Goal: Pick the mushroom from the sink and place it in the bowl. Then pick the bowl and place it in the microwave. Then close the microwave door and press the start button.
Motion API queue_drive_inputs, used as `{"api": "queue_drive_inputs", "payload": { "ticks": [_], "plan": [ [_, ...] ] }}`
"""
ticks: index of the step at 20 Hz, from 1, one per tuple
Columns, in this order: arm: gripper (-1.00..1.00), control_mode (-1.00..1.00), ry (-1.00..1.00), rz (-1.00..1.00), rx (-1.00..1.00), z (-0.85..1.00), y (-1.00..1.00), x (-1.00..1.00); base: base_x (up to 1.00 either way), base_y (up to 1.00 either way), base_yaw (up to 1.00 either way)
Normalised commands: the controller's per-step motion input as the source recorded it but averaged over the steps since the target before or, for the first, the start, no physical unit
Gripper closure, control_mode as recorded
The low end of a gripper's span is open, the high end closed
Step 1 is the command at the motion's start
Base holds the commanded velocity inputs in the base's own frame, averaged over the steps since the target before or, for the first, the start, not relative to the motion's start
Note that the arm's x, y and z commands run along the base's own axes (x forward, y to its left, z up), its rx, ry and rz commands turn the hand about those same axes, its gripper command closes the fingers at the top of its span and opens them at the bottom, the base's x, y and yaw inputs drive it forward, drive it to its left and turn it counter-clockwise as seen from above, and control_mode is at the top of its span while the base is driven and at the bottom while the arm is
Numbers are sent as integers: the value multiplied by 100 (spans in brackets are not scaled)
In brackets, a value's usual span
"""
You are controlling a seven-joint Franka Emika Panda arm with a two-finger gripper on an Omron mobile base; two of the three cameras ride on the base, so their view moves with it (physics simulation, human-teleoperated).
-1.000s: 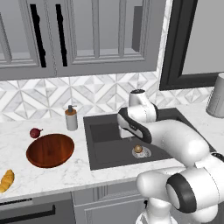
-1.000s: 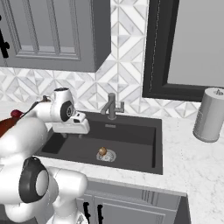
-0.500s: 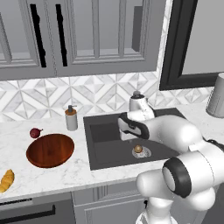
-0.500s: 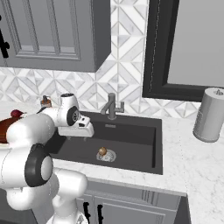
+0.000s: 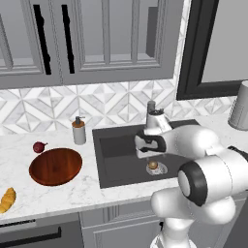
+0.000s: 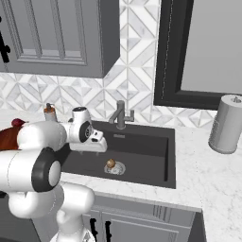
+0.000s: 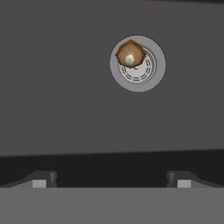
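- Arm had swung further over the sink than a second before; the wrist sat nearer the basin middle, and mushroom, bowl and counter items had not shifted.
- Gripper hung above the sink floor with fingers spread wide, nothing between them, nothing held.
- Mushroom lay on the round steel drain, on its rim edge rather than dead centre; also seen on the drain from both base cameras.
- Looked small: tan-brown cap, pale whitish patch at the middle, likely the stem end facing up. About half as wide as the drain ring.
- Step in hand, as I judged it: first pick, approach phase. Mushroom not yet touched.
- In the hand camera the mushroom sat ahead of the fingertips and off to one side, so the next move called for sliding the hand over it, then lowering straight down and closing.
- Risk guess: small round thing on a drain lip could roll when nudged.
- Bowl waited on the counter left of the sink, reddish-brown, wide, shallow, empty.
- Dark red ball sat just behind the bowl, soap dispenser between bowl and sink, golden pastry near the counter's front edge.
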Motion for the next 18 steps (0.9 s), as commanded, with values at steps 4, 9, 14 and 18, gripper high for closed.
{"api": "queue_drive_inputs", "payload": {
  "ticks": [4, 9, 14, 18],
  "plan": [
    [-100, -100, -2, 0, 0, -34, -9, 18, 0, 0, 0],
    [-100, -100, 0, 0, 0, -25, -8, 34, 0, 0, 0],
    [-100, -100, 0, 0, 0, -20, -13, 36, 0, 0, 0],
    [-100, -100, 0, 0, 0, -30, -4, 42, 0, 0, 0]
  ]
}}
